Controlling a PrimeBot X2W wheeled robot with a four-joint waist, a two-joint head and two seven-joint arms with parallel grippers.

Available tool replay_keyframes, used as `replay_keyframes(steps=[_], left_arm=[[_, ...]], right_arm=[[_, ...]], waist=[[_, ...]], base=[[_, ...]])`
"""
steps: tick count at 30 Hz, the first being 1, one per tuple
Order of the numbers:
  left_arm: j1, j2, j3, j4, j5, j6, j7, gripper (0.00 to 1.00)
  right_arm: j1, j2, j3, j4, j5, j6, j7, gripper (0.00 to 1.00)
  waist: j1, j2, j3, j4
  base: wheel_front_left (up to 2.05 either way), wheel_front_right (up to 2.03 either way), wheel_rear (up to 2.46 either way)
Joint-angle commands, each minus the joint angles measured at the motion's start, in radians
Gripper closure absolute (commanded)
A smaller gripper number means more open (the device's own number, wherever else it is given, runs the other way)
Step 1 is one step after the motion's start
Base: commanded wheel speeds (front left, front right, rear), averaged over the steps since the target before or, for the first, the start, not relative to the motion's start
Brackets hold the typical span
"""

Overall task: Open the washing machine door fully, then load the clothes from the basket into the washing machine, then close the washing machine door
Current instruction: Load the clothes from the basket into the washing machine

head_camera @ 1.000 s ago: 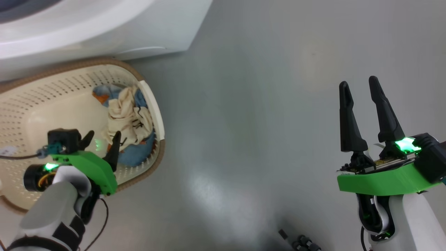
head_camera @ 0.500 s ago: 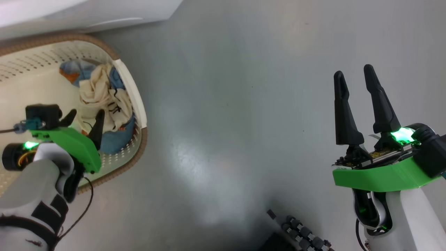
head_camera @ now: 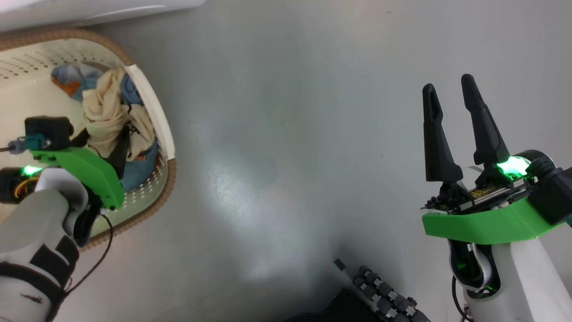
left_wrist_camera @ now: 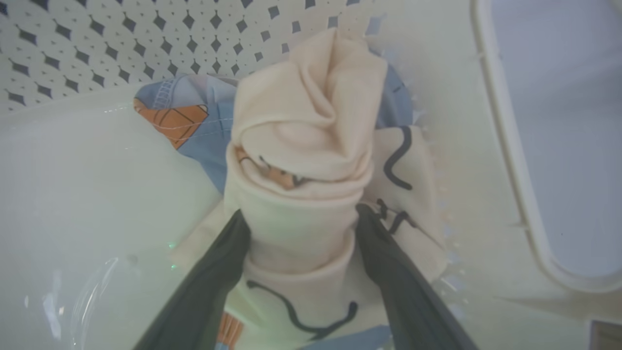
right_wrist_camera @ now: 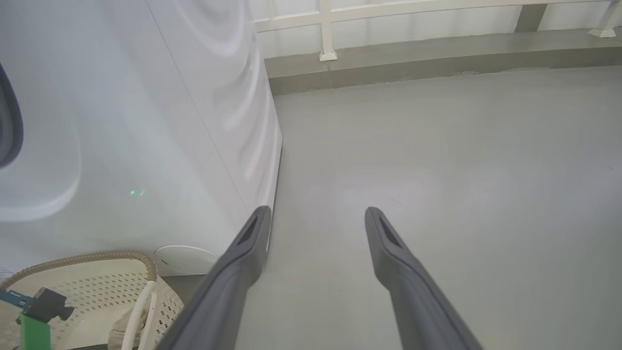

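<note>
Left gripper (left_wrist_camera: pixel 302 214) is down inside the small cream plastic basket (head_camera: pixel 171 172) with perforated sides and a brown woven-look rim. Its two long dark fingers (left_wrist_camera: pixel 221 272) stand spread wide, one on either side of the rolled cream garment (left_wrist_camera: pixel 306 126) with black line drawings. They straddle the fold and brush its flanks, but nothing is pinched yet. My read is that the gripper is placed to close on the thickest part of the roll, so the cloth comes up in one bunch.

The light blue garment (left_wrist_camera: pixel 214 160) with orange prints lies underneath and behind, pushed with the cream one against the basket's end wall by the handle. A deep grab might catch both.

The basket sits on the grey floor (head_camera: pixel 290 134), just in front of the big white boxy washing machine (right_wrist_camera: pixel 146 121), so the carry should be short.

Right gripper (head_camera: pixel 448 89) hangs well off to the side over bare floor, fingers apart and holding nothing. It looks parked out of the way.

Now the blind spots. The drum and door can't be judged: a dark curved edge (right_wrist_camera: pixel 7 121) at the margin of the right wrist view could be either. In the head view, the green wrist housing (head_camera: pixel 85 167) covers much of the left fingers. How much blue cloth lies under the cream one is hidden.
</note>
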State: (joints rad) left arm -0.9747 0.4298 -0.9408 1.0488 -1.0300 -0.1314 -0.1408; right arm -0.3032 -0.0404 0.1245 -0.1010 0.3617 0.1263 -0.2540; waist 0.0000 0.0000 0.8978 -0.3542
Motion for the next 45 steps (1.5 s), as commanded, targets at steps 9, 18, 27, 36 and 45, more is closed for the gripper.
replay_keyframes(steps=[9,18,27,36,45], left_arm=[[-0.017,0.035,-0.060,-0.013,-0.082,0.001,-0.015,1.00],[-0.001,0.013,-0.081,-0.021,-0.155,0.001,-0.081,1.00],[0.059,-0.008,-0.047,-0.059,-0.176,0.001,-0.120,1.00],[0.208,-0.044,0.199,-0.150,-0.021,0.001,-0.121,1.00],[0.403,-0.101,0.480,-0.273,0.210,0.001,-0.121,1.00]], right_arm=[[0.028,-0.010,0.007,-0.022,0.003,0.004,-0.008,0.00],[0.025,-0.010,-0.014,-0.011,-0.025,0.004,-0.008,0.00],[0.047,-0.010,-0.034,0.029,-0.090,0.004,-0.008,0.00],[0.103,-0.010,-0.057,0.060,-0.143,0.004,-0.008,0.00],[0.180,-0.010,-0.083,0.081,-0.173,0.004,-0.008,0.00]], waist=[[0.0000,0.0000,-0.014,-0.006],[0.0000,0.0000,-0.089,0.041],[0.0000,0.0000,-0.241,0.122],[0.0000,0.0000,-0.409,0.200],[0.0000,0.0000,-0.553,0.267]], base=[[0.00,0.00,0.00],[0.00,0.00,0.00],[0.00,0.00,0.00],[0.00,0.00,0.00],[0.00,0.00,0.00]])
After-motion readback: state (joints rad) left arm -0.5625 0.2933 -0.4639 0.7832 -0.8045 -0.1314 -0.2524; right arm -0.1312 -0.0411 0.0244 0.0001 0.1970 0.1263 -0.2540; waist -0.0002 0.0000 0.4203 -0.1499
